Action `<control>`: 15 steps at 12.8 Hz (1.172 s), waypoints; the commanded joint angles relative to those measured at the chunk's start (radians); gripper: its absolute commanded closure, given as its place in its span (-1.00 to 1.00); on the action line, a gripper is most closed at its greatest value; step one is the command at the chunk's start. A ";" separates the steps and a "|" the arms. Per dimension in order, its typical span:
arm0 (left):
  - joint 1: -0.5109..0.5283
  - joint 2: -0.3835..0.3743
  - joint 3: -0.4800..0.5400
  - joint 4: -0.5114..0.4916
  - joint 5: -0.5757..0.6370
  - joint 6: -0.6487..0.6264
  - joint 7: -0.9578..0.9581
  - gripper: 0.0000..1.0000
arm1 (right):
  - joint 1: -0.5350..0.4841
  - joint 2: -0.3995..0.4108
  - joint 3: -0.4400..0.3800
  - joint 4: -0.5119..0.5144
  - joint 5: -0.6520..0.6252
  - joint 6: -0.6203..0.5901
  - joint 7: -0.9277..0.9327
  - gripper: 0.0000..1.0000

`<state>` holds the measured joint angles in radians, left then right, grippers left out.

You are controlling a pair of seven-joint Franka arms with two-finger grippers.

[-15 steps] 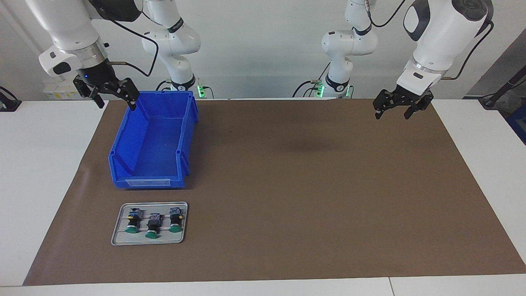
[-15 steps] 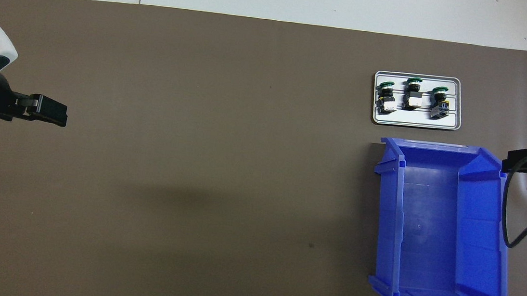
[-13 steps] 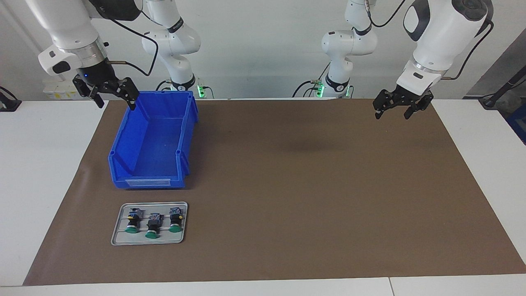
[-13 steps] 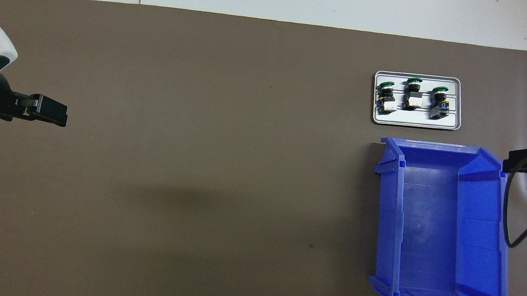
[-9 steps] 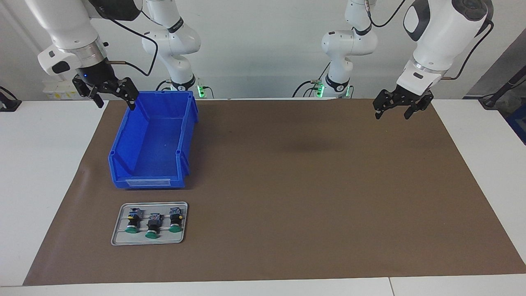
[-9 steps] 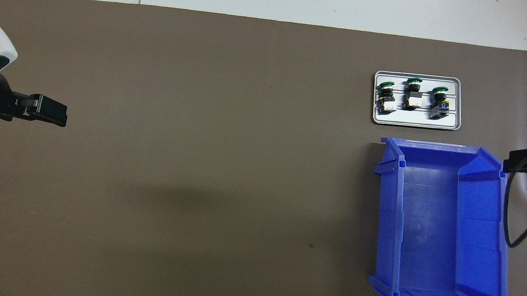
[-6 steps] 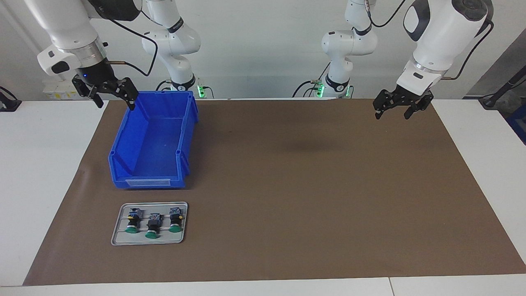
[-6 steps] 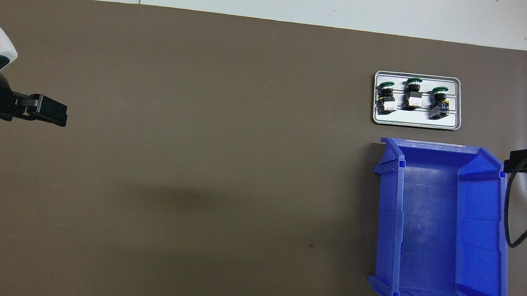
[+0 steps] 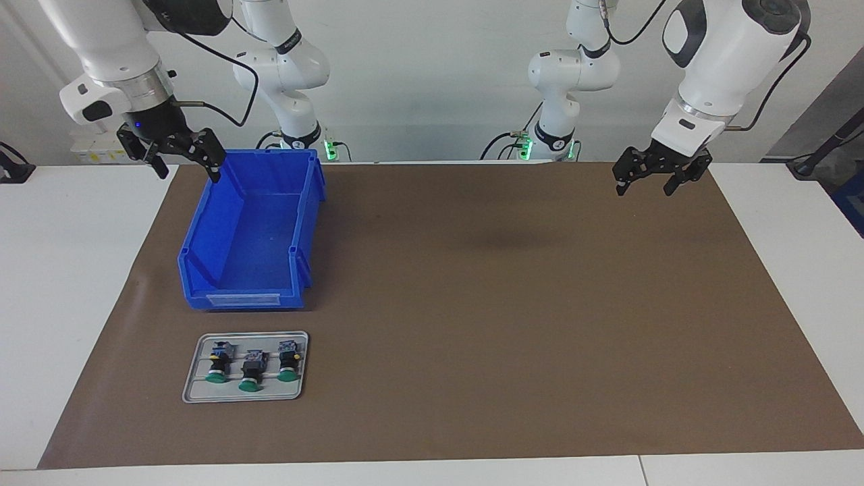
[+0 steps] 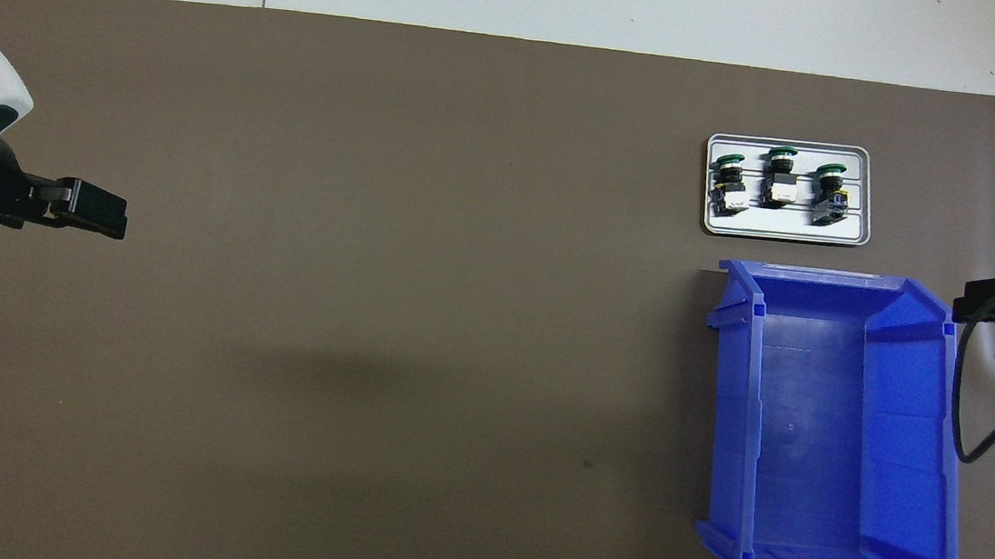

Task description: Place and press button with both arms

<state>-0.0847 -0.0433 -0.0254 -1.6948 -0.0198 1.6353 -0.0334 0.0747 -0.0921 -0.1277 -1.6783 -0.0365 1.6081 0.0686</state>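
1. Against the frame taken 1.2 s ago: the right gripper sits a touch farther toward the right arm's end of the table; it hangs in the air by the blue bin's corner nearest the robots, fingers spread wide, holding nothing.
2. Left gripper unchanged: hovering over the brown mat at the left arm's end of the table, fingers apart, empty. That arm waits.
3. Bin, tray and buttons have not shifted.
4. Three buttons lie on their sides in a row on the small grey tray, which sits on the mat just beside the bin's labelled end, farther from the robots than the bin.
5. Middle button: round green mushroom cap pointing away from the robots, black cylindrical body, bluish-grey block at the end toward the robots.
6. Its neighbours, one toward the table's end and one toward the centre, look alike. None is touched by a gripper.
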 commanded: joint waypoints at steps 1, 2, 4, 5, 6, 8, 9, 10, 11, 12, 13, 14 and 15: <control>0.002 -0.029 0.002 -0.031 -0.009 0.005 0.009 -1.00 | -0.003 0.005 -0.003 -0.009 -0.010 0.030 0.002 -1.00; 0.002 -0.029 0.002 -0.031 -0.009 0.005 0.009 -1.00 | -0.004 0.030 -0.003 -0.002 -0.016 0.077 0.000 -1.00; 0.002 -0.029 0.002 -0.031 -0.009 0.005 0.009 -1.00 | -0.001 0.101 -0.003 0.012 -0.004 0.192 0.002 -1.00; 0.002 -0.029 0.002 -0.031 -0.009 0.005 0.009 -1.00 | -0.003 0.150 -0.003 0.034 0.010 0.234 0.007 -1.00; 0.002 -0.029 0.002 -0.031 -0.009 0.005 0.009 -1.00 | -0.010 0.235 -0.003 0.092 0.033 0.272 0.005 -1.00; 0.002 -0.029 0.002 -0.031 -0.009 0.005 0.009 -1.00 | 0.000 0.393 -0.003 0.193 0.053 0.355 0.007 -1.00; 0.002 -0.029 0.002 -0.031 -0.009 0.005 0.009 -1.00 | 0.005 0.457 -0.001 0.201 0.056 0.434 0.008 -1.00; 0.002 -0.029 0.002 -0.031 -0.009 0.005 0.009 -1.00 | 0.008 0.509 -0.001 0.201 0.058 0.517 0.016 -1.00; 0.002 -0.029 0.002 -0.031 -0.009 0.005 0.009 -1.00 | 0.013 0.561 -0.001 0.203 0.058 0.591 0.022 -1.00; 0.002 -0.029 0.002 -0.031 -0.009 0.005 0.009 -1.00 | 0.013 0.607 0.000 0.204 0.059 0.652 0.025 -1.00; 0.002 -0.029 0.002 -0.031 -0.009 0.005 0.009 -1.00 | 0.014 0.645 0.011 0.204 0.084 0.700 0.037 -1.00; 0.002 -0.029 0.002 -0.031 -0.009 0.005 0.009 -1.00 | 0.014 0.667 0.013 0.204 0.107 0.720 0.037 -1.00; 0.002 -0.029 0.002 -0.031 -0.009 0.005 0.009 -1.00 | 0.011 0.686 0.013 0.204 0.113 0.725 0.037 -1.00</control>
<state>-0.0847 -0.0433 -0.0254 -1.6948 -0.0198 1.6353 -0.0334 0.0936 0.5577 -0.1219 -1.5162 0.0512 2.3334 0.0863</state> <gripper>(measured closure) 0.000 0.000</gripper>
